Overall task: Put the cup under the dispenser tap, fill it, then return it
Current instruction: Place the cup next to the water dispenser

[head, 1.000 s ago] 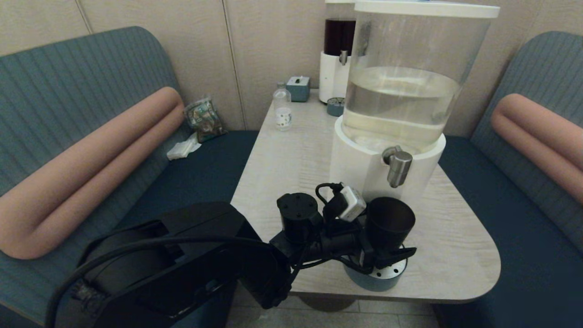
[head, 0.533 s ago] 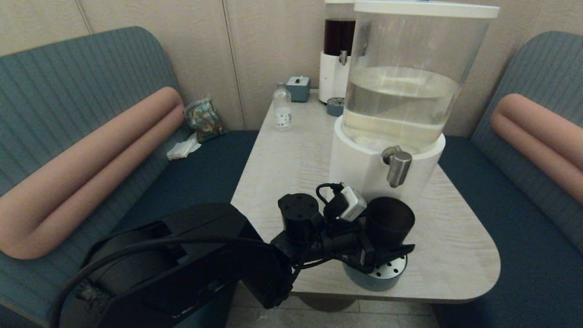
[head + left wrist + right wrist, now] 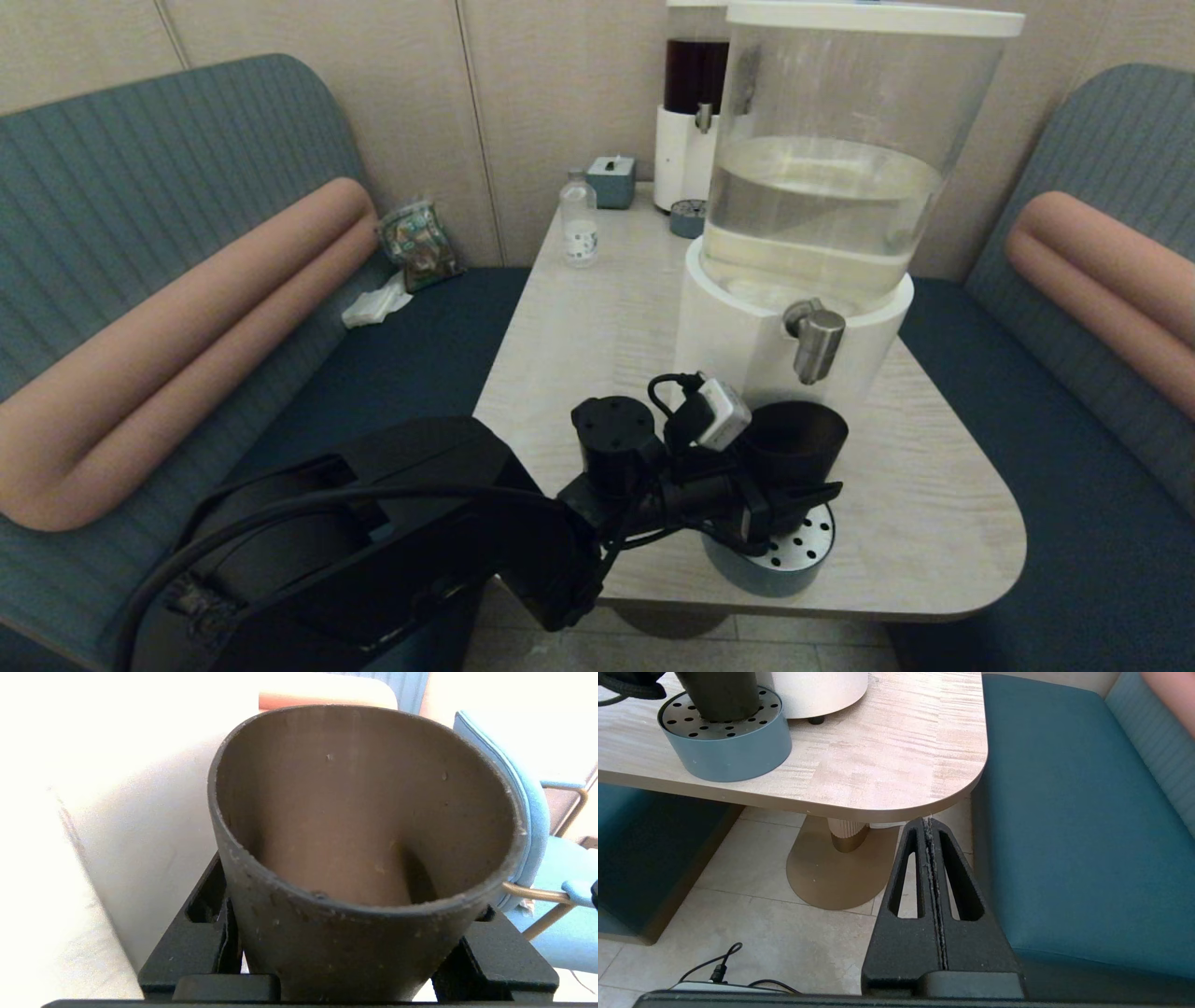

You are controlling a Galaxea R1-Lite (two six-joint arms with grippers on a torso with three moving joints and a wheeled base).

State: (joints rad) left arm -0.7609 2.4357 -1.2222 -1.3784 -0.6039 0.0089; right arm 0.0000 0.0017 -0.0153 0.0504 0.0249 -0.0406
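The black cup stands upright on the round blue-grey drip tray, just below and slightly in front of the brushed-steel dispenser tap. My left gripper is shut on the cup's lower half, one finger on each side. The left wrist view looks into the cup, which appears empty, with the left gripper clamped round it. In the right wrist view the cup's base rests on the perforated tray. My right gripper is shut and parked below the table's near right corner.
The large dispenser with its clear tank fills the table's right half. Behind it are the dark-liquid dispenser, a small tray, a grey-blue box and a clear bottle. Blue benches flank the table.
My left gripper has lowered the cup, from slightly above the drip tray down onto it, beneath the tap. The right arm has not moved.
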